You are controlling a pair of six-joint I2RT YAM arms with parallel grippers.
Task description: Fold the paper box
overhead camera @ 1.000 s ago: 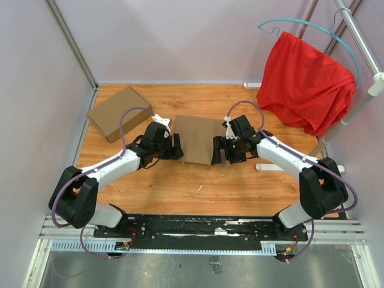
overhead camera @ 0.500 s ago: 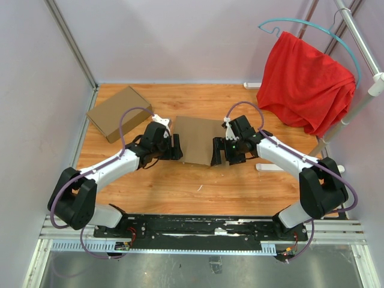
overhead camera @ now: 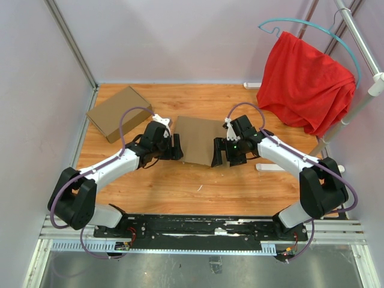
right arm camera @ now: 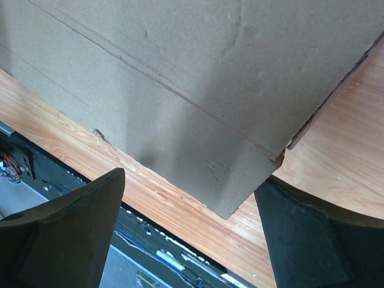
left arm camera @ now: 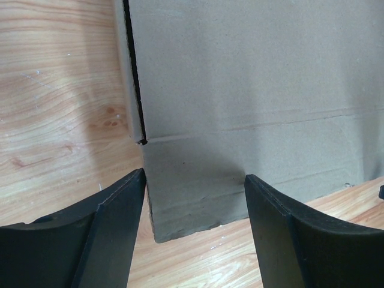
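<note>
At the far left of the desk (overhead camera: 198, 187), near the back corner, a spare box (overhead camera: 118, 112) of brown cardboard lay closed and askew. The left arm (overhead camera: 108, 169) stretched from the near edge toward the middle. Its left hand (overhead camera: 176, 147) sat low at the left side of the box (overhead camera: 198, 139), by the near corner, with jaws apart and holding nothing. In the left wrist view the two dark fingers (left arm camera: 114, 231) stood on either side of that corner. A black slit ran up the box's left edge and a crease crossed the cardboard above the corner. Whether either finger touched the cardboard could not be told. The box itself lay flat in the middle of the desk between the two hands, its broad plain face up. At its right side, again by the near corner, the right hand (overhead camera: 219, 152) was set with jaws spread wide and nothing gripped. The right wrist view showed the box's corner between the fingers (right arm camera: 66, 234), a crease running across the face, and bare wood beneath. Farther right, well apart from the box, a red cloth (overhead camera: 306, 81) hung on a metal rack (overhead camera: 359, 42) under a teal hanger (overhead camera: 312, 25).
</note>
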